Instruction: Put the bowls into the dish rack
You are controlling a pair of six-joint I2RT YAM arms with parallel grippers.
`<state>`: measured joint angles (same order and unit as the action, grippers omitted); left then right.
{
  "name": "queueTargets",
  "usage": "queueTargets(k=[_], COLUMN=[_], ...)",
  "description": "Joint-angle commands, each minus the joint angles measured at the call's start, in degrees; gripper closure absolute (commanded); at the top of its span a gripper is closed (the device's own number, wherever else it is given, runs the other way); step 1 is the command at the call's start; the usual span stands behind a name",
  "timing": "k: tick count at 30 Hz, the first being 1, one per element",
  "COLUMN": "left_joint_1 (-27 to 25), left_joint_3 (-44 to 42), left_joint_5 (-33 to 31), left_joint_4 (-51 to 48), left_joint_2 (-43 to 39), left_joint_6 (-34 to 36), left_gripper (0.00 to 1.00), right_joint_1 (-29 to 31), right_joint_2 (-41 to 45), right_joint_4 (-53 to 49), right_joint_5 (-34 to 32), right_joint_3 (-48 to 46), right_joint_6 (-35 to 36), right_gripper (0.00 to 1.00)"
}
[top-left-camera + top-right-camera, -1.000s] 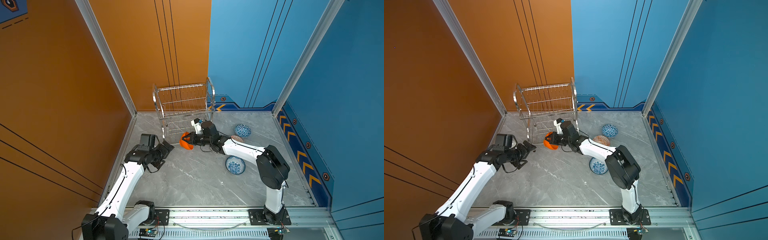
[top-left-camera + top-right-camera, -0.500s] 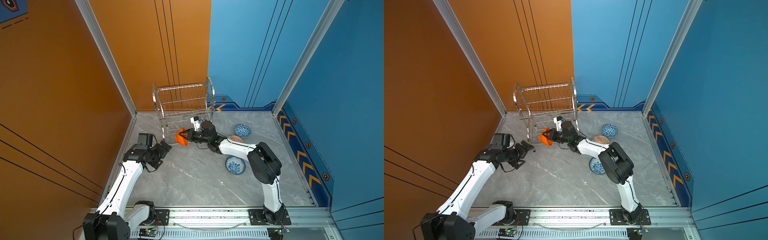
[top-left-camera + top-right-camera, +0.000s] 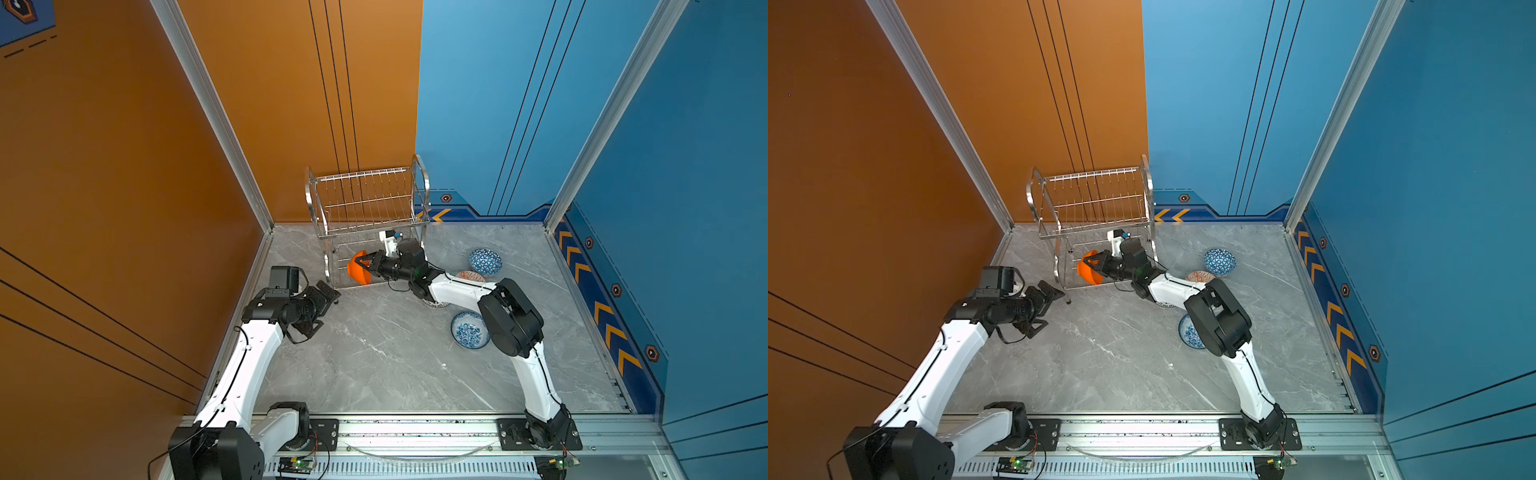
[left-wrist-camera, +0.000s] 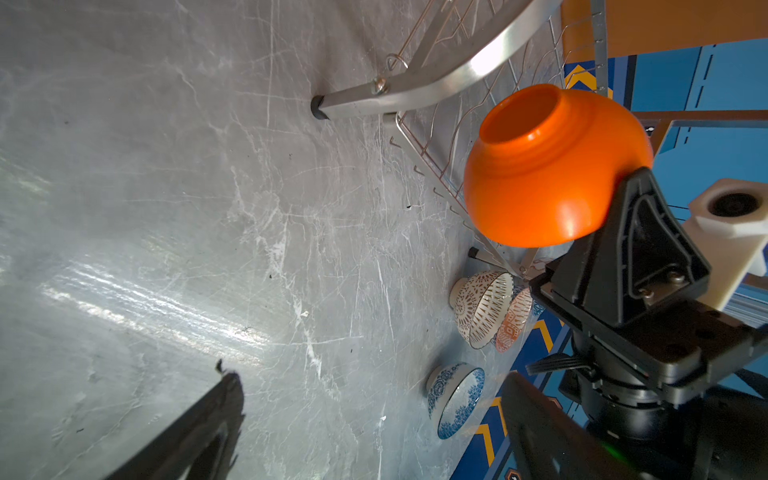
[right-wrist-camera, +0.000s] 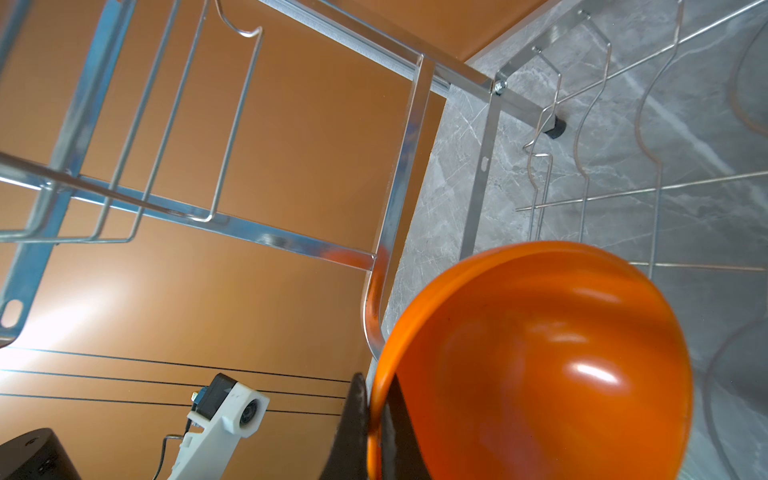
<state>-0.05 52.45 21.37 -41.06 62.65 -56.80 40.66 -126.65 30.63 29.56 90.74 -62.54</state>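
My right gripper (image 3: 366, 263) (image 3: 1097, 262) (image 5: 374, 388) is shut on the rim of the plain orange bowl (image 3: 357, 270) (image 3: 1088, 271) (image 4: 552, 174) (image 5: 540, 361). It holds the bowl on its side at the front left of the dish rack (image 3: 365, 208) (image 3: 1096, 199) (image 4: 436, 83) (image 5: 395, 208), level with the lower shelf. My left gripper (image 3: 322, 309) (image 3: 1045, 309) (image 4: 372, 382) hangs open and empty just left of the rack's front leg. On the floor lie the triangle bowl (image 3: 485, 262), the orange-white bowl (image 3: 470, 276), the floral bowl (image 3: 467, 330) and the lattice bowl (image 4: 482, 307).
The rack stands in the back corner against the orange wall (image 3: 291, 104). A blue wall (image 3: 685, 208) closes the right side. My right arm's elbow (image 3: 511, 324) hangs over the floral bowl. The mounting rail (image 3: 415, 428) runs along the front edge.
My right gripper has carried the orange bowl back and to the left, closer to the rack's lower shelf. The left arm has hardly moved.
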Motion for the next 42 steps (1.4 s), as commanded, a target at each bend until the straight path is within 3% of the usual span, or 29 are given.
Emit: queueTargets(k=[1, 24, 42], left_joint_1=[0.32, 0.41, 0.58], left_joint_3=[1.07, 6.15, 9.23], left_joint_5=[1.55, 1.78, 1.77], left_joint_4=[-1.57, -2.26, -3.09], left_joint_2=[0.52, 6.59, 9.63], left_joint_6=[0.9, 1.16, 1.66], left_gripper=[0.02, 0.02, 0.02], right_joint_1=[-0.06, -2.78, -2.78], right_joint_2=[-1.59, -18.1, -27.12], right_joint_4=[-0.98, 1.88, 1.7], right_joint_5=[-0.16, 4.27, 3.23], right_joint_3=[2.56, 24.55, 37.46], right_joint_6=[-1.28, -6.64, -7.62], right_gripper=[1.0, 1.0, 1.0])
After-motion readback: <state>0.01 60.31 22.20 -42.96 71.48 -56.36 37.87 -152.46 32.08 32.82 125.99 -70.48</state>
